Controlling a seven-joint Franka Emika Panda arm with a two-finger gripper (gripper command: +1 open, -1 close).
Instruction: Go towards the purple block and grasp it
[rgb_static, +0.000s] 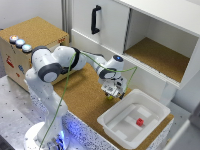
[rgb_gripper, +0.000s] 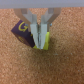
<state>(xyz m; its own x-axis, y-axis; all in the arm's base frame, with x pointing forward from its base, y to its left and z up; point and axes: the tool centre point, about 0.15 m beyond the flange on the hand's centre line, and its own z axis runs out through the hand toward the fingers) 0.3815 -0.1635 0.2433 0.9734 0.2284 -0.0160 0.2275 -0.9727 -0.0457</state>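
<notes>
Trouble looms: tool (rgb_gripper: 39, 36), its fingers nearly together over the yellow-green block (rgb_gripper: 44, 42), may pinch that instead of the purple block (rgb_gripper: 21, 34) touching it on the cork bench (rgb_gripper: 65, 65).

Exterior view high, angled down, wrist view close above cork board (rgb_gripper: 65, 65)

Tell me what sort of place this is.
Probably a robotics lab test bench: a robot arm mounted by a cork-topped table, a white bin, and a mock cabinet with a handle.
</notes>
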